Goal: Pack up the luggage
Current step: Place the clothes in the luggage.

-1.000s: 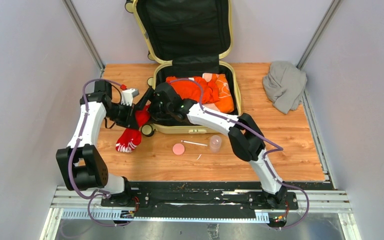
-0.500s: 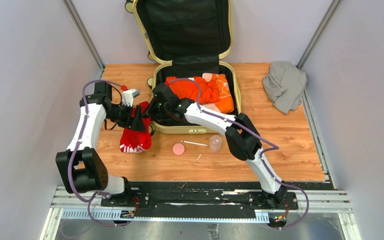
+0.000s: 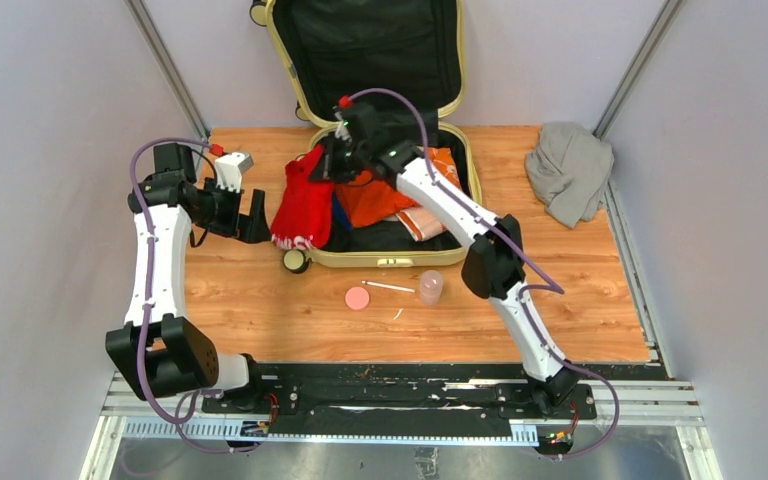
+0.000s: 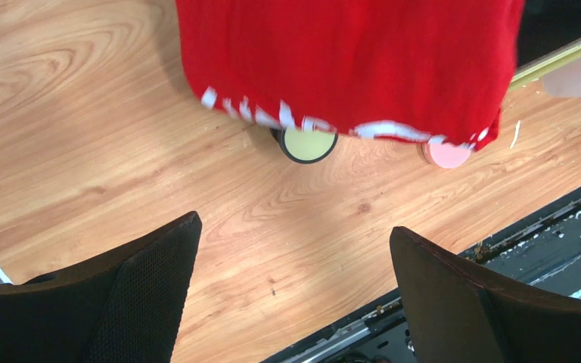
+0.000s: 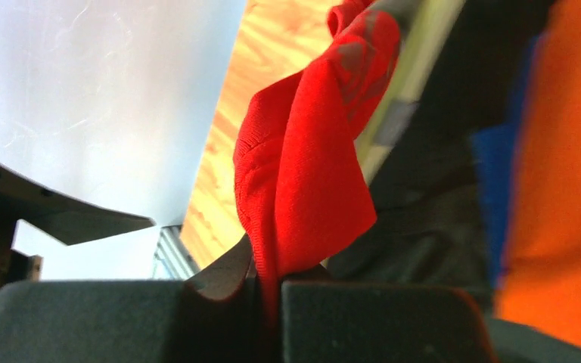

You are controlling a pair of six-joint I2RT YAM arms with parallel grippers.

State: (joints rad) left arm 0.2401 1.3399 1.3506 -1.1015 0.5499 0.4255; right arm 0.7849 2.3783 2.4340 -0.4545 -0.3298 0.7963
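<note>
**Item 1, luggage**: a pale yellow hard-shell suitcase lying open at the far middle of the wooden worktop. Its base sits flat on the boards. The black-lined lid stands up behind it, against the back wall. One cream-and-black wheel shows at the near left corner.

**Item 2, contents of the base:** I count orange clothing heaped in the middle and right part. A sliver of blue fabric lies beside it on the left. Black lining shows along the near side.

**Item 3, red garment**: it has a white pattern along its lower hem. It hangs over the left rim of the base, partly outside the shell, with its hem above the wheel. I cannot tell whether it touches the boards.

**Item 4, right gripper**: it is reached over the left rear part of the base. Its jaws are together, clamped on a fold of the red garment, which drapes away from them.

**Item 5, left gripper**: it is over bare worktop just left of the suitcase. Its jaws stand wide apart with nothing between them. The red hem is near but not touching.

**Item 6, loose pieces in front of the suitcase:**
- a pink disc
- a thin white stick
- a clear plastic cup, just beside the stick

**Item 7, grey cloth garment**: it is crumpled at the far right corner of the worktop, well apart from the suitcase.
</note>
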